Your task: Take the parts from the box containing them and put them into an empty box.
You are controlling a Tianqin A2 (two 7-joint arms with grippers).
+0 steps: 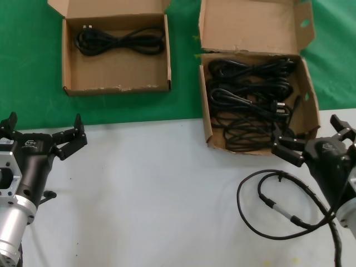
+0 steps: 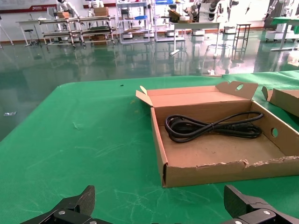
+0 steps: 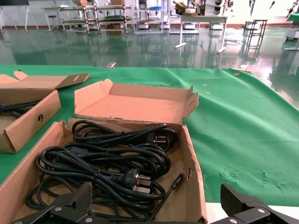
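Note:
The box with the tall tabbed flap [image 1: 253, 25] stands at the back right and holds several coiled black power cords [image 1: 250, 100]; they also show in the right wrist view [image 3: 107, 163]. The shallow short-flap box [image 1: 117, 75] with a frayed front edge stands at the back left and holds one coiled cord [image 1: 119, 41], which the left wrist view [image 2: 210, 128] shows too. My right gripper [image 1: 311, 136] is open and empty at the full box's front right corner, its jaws [image 3: 157, 196] wide above the cords. My left gripper [image 1: 44, 129] is open and empty, well in front of the short-flap box [image 2: 224, 170].
The left box sits on a green cloth [image 1: 183, 89], the right box partly on the cloth and partly on the white tabletop [image 1: 156, 194] nearer me. My own looped black cable with a silver connector [image 1: 278, 208] lies on the white surface by the right arm.

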